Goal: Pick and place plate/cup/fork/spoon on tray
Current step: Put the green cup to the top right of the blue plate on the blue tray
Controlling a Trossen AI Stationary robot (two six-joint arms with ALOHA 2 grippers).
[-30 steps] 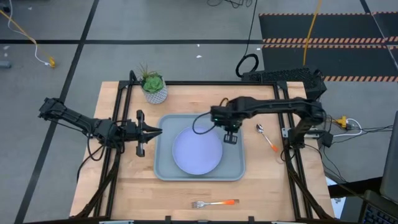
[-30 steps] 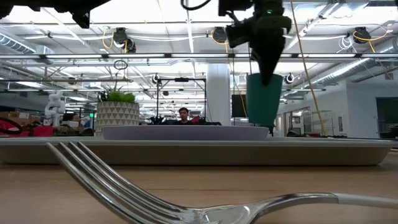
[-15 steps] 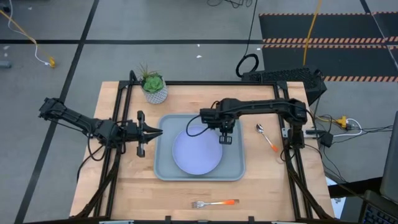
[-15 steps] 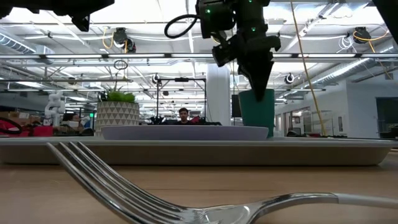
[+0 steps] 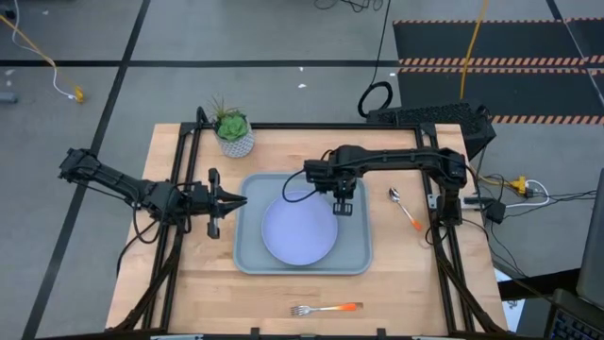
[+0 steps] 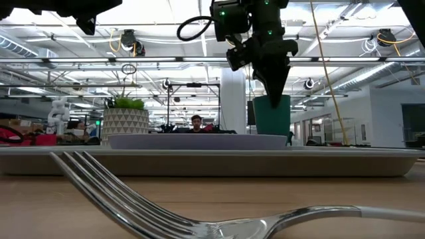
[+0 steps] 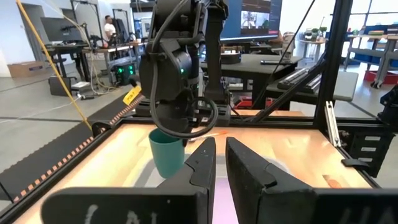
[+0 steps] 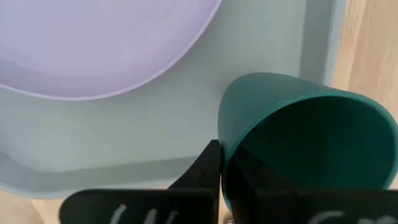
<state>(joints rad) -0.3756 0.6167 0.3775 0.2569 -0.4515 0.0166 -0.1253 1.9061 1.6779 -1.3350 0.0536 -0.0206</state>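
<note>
The dark green cup (image 6: 271, 115) is upright over the far right corner of the grey-blue tray (image 5: 356, 257), beside the lavender plate (image 5: 299, 229) that lies flat in the tray. My right gripper (image 5: 344, 205) is shut on the cup from above. My left gripper (image 5: 238, 200) is slightly open and empty, just off the tray's left rim. The spoon (image 5: 406, 208) lies on the table right of the tray. The fork (image 5: 326, 309) lies near the table's front edge. My right gripper pinches the cup's rim wall (image 8: 225, 144), one finger outside (image 8: 208, 168) and one inside the cup. The fingers point down from above. The cup hangs upright below them; the plate hides its base in the low view, so whether it rests on the tray I cannot tell.
A white pot with a green plant (image 5: 234, 133) stands at the table's far left. Black frame rails run along the table's edges (image 5: 444, 255). People and benches show in the room behind the table.
My right gripper has gone a little toward the table's left edge and down, still shut on the cup. The cup has come lower beside the plate and stays upright.
</note>
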